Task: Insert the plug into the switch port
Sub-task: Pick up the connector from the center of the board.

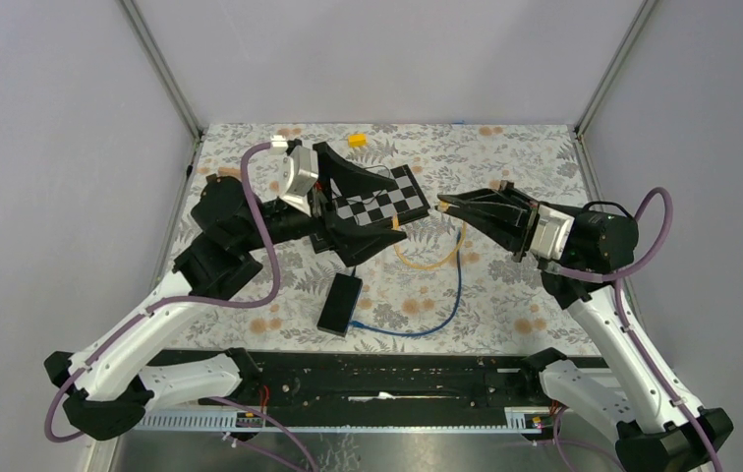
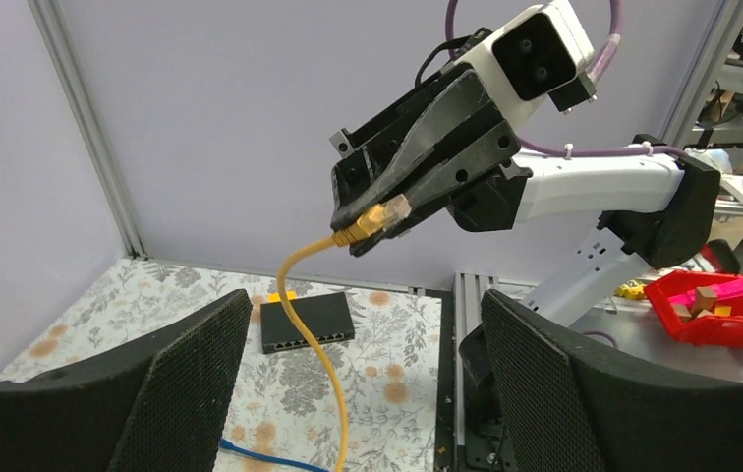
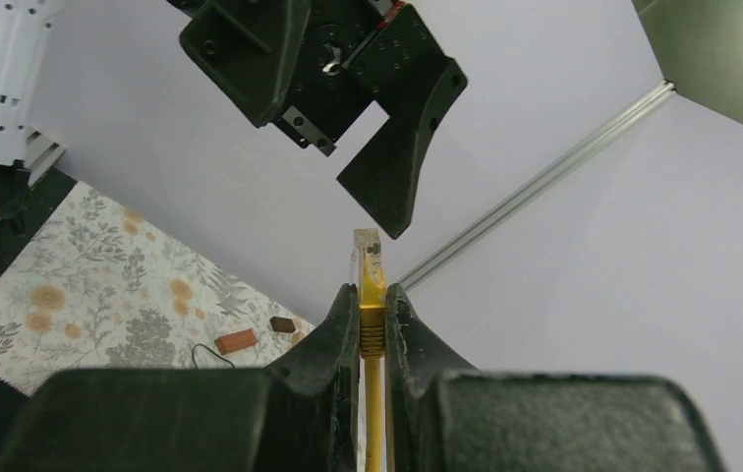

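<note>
**Landmark:** switch, on the table.

- **Left of and beyond the switch:** left arm crosses here. The left fingers, spread wide, overhang the far side. Obstructed.
- **Right-beyond the switch:** right fingers, raised and pinching the plug. A small gap separates them from the left fingers.
- **Below that gap:** yellow cable sags to the table.
- **Right of the switch:** blue cable loops out from its near end.
- **Near side of the switch:** bare strip up to the black rail.
- **Far right, past both cables:** open table.

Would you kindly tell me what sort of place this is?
Likely a robotics lab work cell: grey panel walls in aluminium framing, a checkerboard target, and a red parts bin nearby.
</note>
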{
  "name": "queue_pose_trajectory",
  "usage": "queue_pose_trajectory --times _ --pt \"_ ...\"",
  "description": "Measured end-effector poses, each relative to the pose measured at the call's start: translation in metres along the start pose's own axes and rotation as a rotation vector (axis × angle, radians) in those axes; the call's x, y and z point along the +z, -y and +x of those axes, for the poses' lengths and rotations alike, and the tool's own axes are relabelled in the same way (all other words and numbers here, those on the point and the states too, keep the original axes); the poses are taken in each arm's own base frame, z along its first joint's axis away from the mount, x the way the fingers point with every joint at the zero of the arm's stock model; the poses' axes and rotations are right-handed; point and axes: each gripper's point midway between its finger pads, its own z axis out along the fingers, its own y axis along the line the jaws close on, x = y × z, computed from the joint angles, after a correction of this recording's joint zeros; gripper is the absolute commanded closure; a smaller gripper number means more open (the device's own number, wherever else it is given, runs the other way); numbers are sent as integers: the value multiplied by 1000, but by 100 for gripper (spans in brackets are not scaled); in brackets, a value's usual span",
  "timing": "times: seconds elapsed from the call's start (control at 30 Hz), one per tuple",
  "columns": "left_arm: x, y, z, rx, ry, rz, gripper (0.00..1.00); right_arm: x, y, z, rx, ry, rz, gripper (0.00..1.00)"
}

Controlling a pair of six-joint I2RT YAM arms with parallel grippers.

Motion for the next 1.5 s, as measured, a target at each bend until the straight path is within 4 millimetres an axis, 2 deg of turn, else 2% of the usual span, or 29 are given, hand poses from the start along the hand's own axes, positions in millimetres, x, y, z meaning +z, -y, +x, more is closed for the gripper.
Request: queue_pose_trajectory --times 0.33,0.53,0.7,0.83,0.97,1.17,1.33,1.5 --pt "5 16 -4 152 12 83 17 -2 -26 -3 28 14 -134 100" --pt "14 22 4 271 -44 144 18 -1 -35 9 134 -10 -210 100" --pt "24 28 20 368 -150 205 16 3 -36 24 218 -22 -270 100" --pt "17 32 40 466 -231 245 19 6 -37 41 260 -24 -307 100" --pt "9 33 51 535 -272 250 25 7 -39 53 267 -19 -327 100" --pt "2 31 52 598 -291 249 27 14 -53 55 272 30 -412 100" --pt "1 27 53 634 -303 238 34 24 -73 50 311 84 -491 100" --pt "-5 28 65 632 -349 257 39 29 -88 45 326 117 -530 100"
